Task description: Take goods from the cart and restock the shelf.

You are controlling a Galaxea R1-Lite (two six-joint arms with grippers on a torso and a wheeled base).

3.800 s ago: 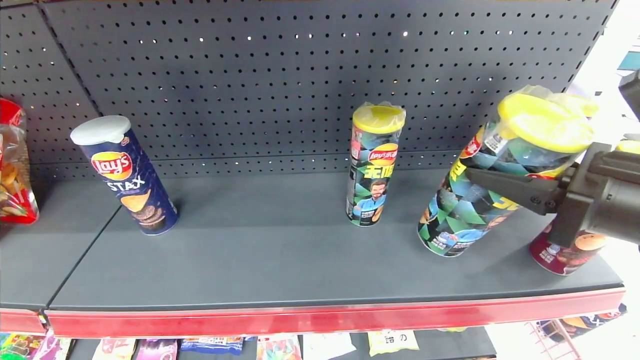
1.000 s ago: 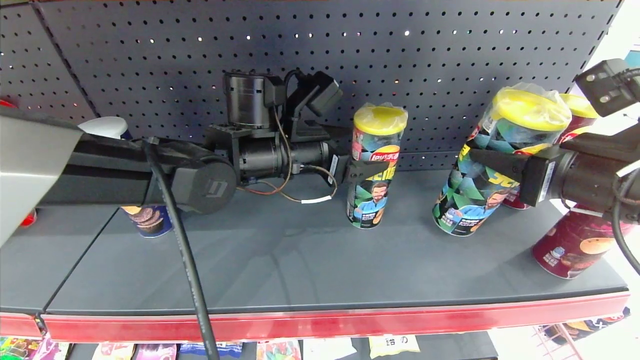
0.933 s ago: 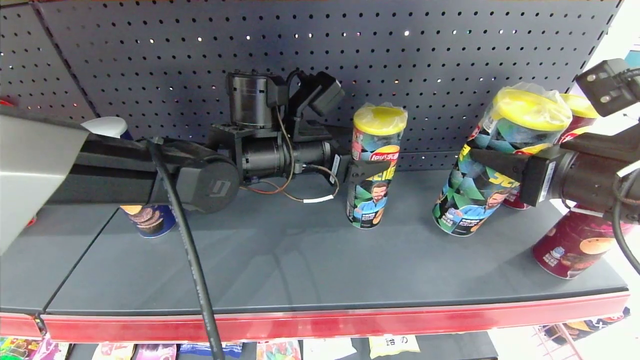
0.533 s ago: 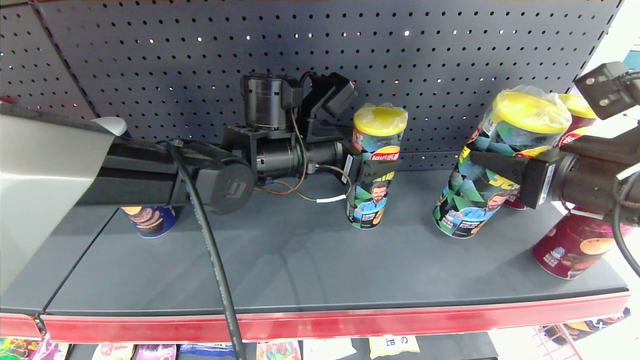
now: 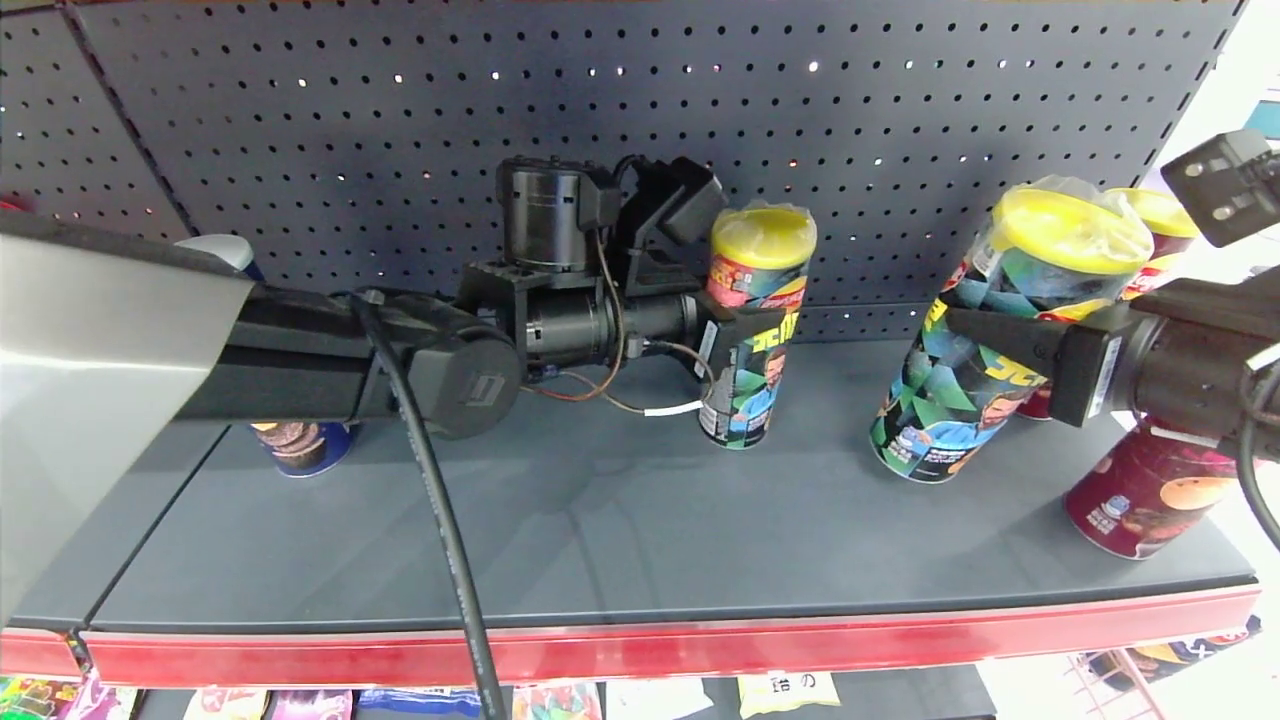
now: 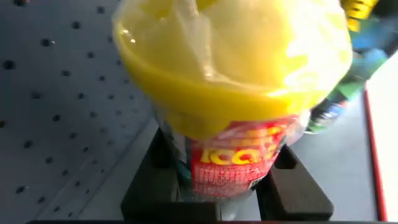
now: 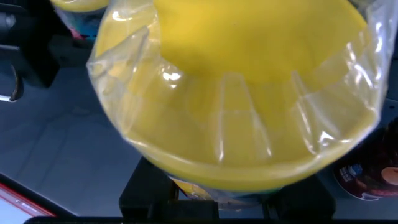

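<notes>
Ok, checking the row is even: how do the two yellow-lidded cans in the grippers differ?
The middle can is in the left gripper; the right can is in the right gripper. The middle can stands alone; the right can has red cans beside it. Both have yellow lids.

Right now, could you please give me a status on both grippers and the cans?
Left gripper shut on middle can, mid-shelf. Right gripper shut on right can, tilted over shelf. Red can close under right arm.

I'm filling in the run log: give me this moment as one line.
left gripper: shut on middle can | right gripper: shut on right can, tilted | both over shelf
</notes>
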